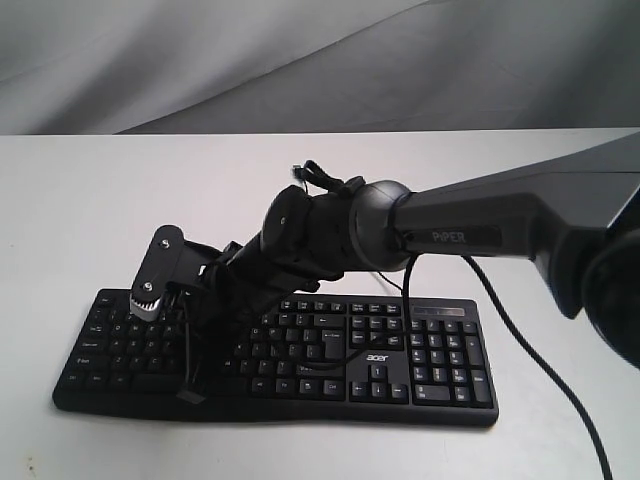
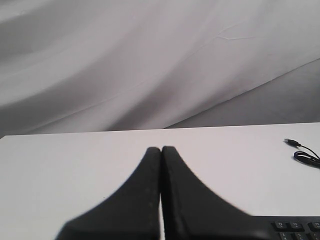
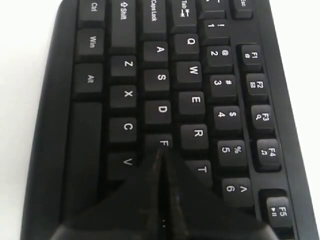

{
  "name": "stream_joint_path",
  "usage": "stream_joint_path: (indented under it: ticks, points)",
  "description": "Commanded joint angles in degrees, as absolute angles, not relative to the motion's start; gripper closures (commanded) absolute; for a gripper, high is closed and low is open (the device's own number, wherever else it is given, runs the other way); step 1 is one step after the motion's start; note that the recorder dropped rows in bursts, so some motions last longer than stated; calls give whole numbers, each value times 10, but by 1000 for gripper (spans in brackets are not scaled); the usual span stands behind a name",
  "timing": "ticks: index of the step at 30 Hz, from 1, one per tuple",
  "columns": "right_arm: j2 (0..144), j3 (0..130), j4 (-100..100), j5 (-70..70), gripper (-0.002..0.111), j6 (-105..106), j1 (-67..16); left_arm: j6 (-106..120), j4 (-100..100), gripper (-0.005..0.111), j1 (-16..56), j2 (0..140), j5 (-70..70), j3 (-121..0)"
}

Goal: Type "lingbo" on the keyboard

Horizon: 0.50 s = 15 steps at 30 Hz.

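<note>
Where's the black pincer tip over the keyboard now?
In the right wrist view, the shut black right gripper points at the F key of the wide black plastic keyboard, beside D.

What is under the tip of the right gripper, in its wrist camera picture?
The shut right gripper is over the keyboard, its tip at the F key, half covered. The keys beneath the fingers are hidden; whether it touches cannot be told.
</note>
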State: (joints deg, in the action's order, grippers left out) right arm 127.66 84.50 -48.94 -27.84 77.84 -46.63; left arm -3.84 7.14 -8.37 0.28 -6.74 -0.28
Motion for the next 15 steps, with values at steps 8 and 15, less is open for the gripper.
stream_joint_path:
  ticks: [8, 15]
  points:
    - [1287, 848, -490, -272, 108, 782, -467, -40, 72, 106, -80, 0, -62, 0]
    - [1252, 848, -477, -292, 108, 772, -467, -40, 72, 106, -80, 0, -62, 0]
